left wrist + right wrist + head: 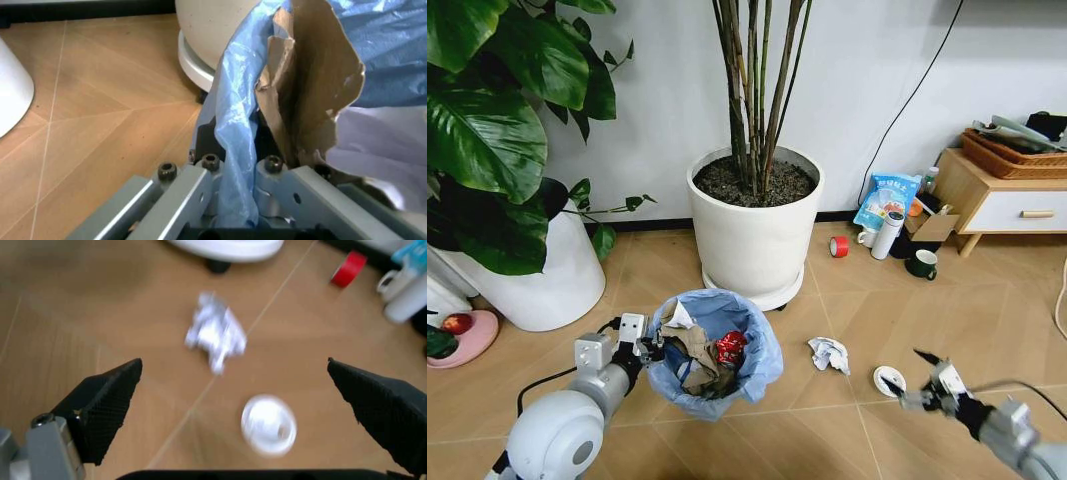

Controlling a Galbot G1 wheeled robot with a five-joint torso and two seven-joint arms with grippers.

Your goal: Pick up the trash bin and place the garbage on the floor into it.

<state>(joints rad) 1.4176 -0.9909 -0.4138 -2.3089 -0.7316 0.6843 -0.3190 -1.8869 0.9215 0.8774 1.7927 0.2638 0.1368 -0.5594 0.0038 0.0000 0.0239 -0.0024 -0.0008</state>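
Observation:
The trash bin (715, 352), a small round bin lined with a crinkled light-blue bag (237, 125), stands on the floor in front of the big plant pot. It holds brown paper (313, 85), white paper and a red crushed can (730, 346). My left gripper (643, 347) is shut on the bin's left rim, with the bag pinched between its fingers (200, 192). A piece of garbage, a crumpled white paper (828, 353) (215, 335), lies to the right of the bin. A small white round disc (889, 380) (268, 425) lies to the right of it. My right gripper (905, 372) (243, 405) moves open, well above the floor near the disc.
A large white plant pot (755, 230) stands behind the bin, and another pot (547, 270) is at the left. By the wall lie a red tape roll (838, 246), a white bottle (887, 235), a dark mug (922, 265) and a blue-white bag (885, 200). A wooden cabinet (997, 195) is at the right.

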